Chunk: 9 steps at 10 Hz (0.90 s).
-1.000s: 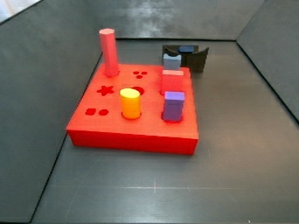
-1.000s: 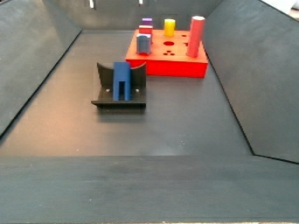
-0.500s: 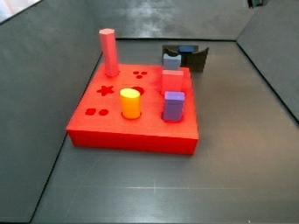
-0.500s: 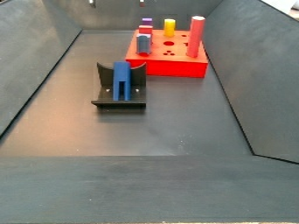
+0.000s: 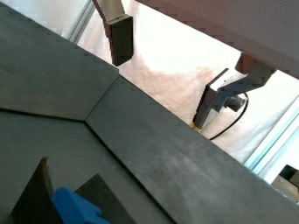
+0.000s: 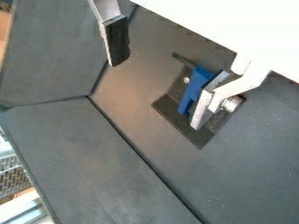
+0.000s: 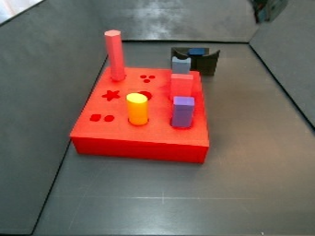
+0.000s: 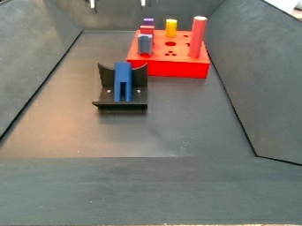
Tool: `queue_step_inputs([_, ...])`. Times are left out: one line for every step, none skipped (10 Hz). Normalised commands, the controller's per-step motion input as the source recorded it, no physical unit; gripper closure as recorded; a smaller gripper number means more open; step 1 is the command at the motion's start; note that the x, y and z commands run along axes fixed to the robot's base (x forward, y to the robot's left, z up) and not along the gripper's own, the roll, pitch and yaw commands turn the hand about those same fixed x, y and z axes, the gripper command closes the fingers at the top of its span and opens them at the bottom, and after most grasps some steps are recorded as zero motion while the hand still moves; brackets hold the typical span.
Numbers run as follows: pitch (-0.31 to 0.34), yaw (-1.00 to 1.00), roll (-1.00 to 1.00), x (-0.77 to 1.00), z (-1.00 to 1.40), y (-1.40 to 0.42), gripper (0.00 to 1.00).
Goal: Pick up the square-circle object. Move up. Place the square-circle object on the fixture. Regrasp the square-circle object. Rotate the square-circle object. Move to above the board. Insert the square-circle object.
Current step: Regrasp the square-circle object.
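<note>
The square-circle object (image 8: 123, 79), a slim dark blue peg, rests in the dark fixture (image 8: 119, 99) on the floor, in front of the red board (image 8: 177, 64). In a wrist view the peg (image 6: 191, 88) shows beside one silver finger (image 6: 212, 103), lying in the fixture (image 6: 208, 133) far below. Another wrist view catches only the peg's end (image 5: 77, 206) and a fixture wall (image 5: 40, 194). My gripper (image 6: 163, 74) is open and empty, high above the fixture. In a side view it is a dark shape (image 7: 266, 9) at the top edge. The fixture (image 7: 204, 58) stands behind the board (image 7: 135, 140).
On the board stand a tall red cylinder (image 7: 114, 55), a yellow cylinder (image 7: 138, 109), a purple block (image 7: 183, 112) and a light-blue-topped peg (image 7: 182, 64). Sloping grey walls close in the floor on all sides.
The gripper shows more in a side view's upper right corner than it did a second ago. The peg, the fixture and the board have not moved.
</note>
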Motion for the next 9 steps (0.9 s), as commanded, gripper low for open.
queue_step_inputs([0.02, 0.12, 0.15, 0.04, -1.0, 0.07, 0.0])
queue_step_inputs([0.007, 0.12, 0.12, 0.05, -1.0, 0.06, 0.0])
queue_step_inputs([-0.035, 0.11, 0.08, 0.06, -1.0, 0.06, 0.0])
queue_step_inputs([-0.051, 0.1, 0.07, 0.07, -1.0, 0.06, 0.0])
queue_step_inputs([-0.067, 0.09, 0.07, 0.08, -1.0, 0.05, 0.0])
queue_step_inputs([-0.083, 0.06, 0.07, 0.09, -1.0, 0.05, 0.0])
queue_step_inputs([-0.09, 0.04, 0.07, 0.1, -1.0, 0.04, 0.0])
queue_step_inputs([-0.087, 0.03, 0.08, 0.1, -1.0, 0.04, 0.0])
queue_step_inputs([-0.081, 0.01, 0.08, 0.11, -0.93, 0.03, 0.0])
